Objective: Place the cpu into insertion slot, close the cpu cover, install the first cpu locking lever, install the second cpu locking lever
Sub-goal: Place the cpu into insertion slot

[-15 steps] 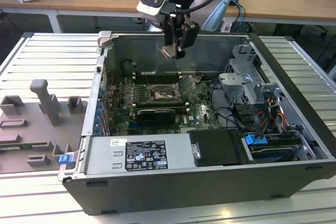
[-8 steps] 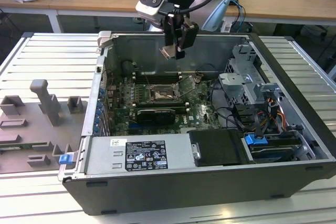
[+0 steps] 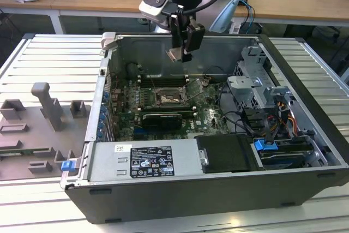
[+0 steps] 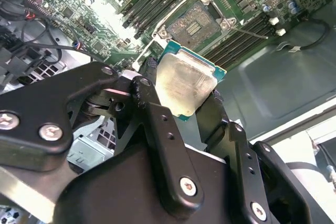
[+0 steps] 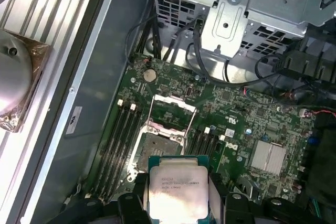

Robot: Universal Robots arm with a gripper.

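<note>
My gripper (image 3: 182,53) hangs above the open computer case, shut on the cpu (image 3: 175,54). In both wrist views the cpu (image 4: 186,82) (image 5: 176,187), a pale silver square on a green edge, sits clamped between the black fingers (image 4: 152,108). The insertion slot (image 5: 155,148) (image 4: 197,22) (image 3: 166,98) lies below on the green board, its dark centre bare. The cpu cover (image 5: 172,113) (image 3: 192,88) stands swung open at the slot's right edge in the exterior view. A thin metal rod (image 4: 254,33), apparently a locking lever, lies swung out beside the slot.
Black memory slots (image 5: 123,129) flank the slot. A metal drive cage (image 5: 236,19) with cables (image 3: 240,118) fills the case at the exterior view's right. A long black card (image 3: 161,119) lies in front of the slot. A grey fixture (image 3: 46,107) rests on the table outside.
</note>
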